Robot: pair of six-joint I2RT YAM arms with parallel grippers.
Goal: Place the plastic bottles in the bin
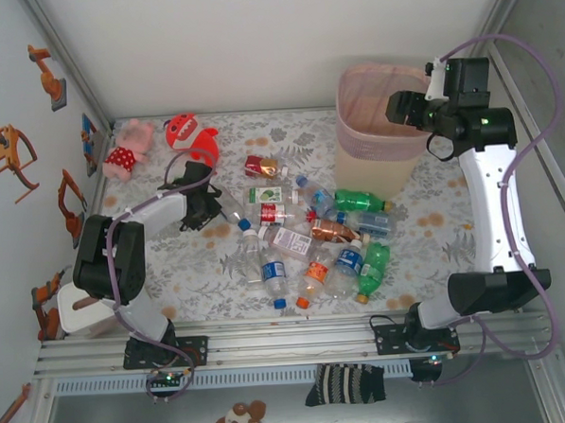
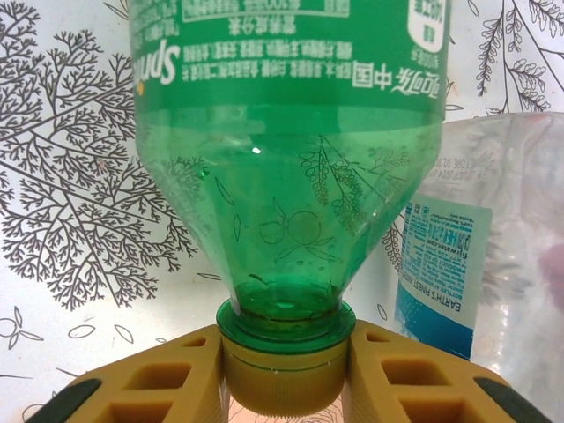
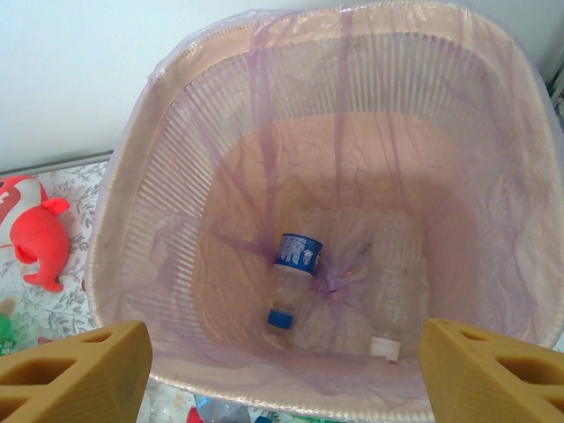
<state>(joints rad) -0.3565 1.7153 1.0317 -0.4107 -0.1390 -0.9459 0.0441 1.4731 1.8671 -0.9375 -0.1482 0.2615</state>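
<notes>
My left gripper [image 2: 284, 381] is shut on the yellow cap of a green plastic bottle [image 2: 286, 132], whose body stretches away over the patterned table. Beside it on the right lies a clear bottle with a blue label [image 2: 445, 282]. In the top view the left gripper [image 1: 203, 204] sits at the left edge of a pile of several bottles [image 1: 312, 231]. My right gripper [image 1: 405, 106] hangs open over the bin [image 1: 381, 145], nothing between its fingers [image 3: 75, 374]. Inside the bin [image 3: 176, 176] lie a blue-labelled bottle [image 3: 293, 275] and a clear bottle with a white cap [image 3: 392, 291].
A pink plush toy [image 1: 128, 148] and a red plush toy [image 1: 189, 133] lie at the back left, close behind the left arm. The red one [image 3: 35, 231] also shows left of the bin. White walls close the table on the left and at the back.
</notes>
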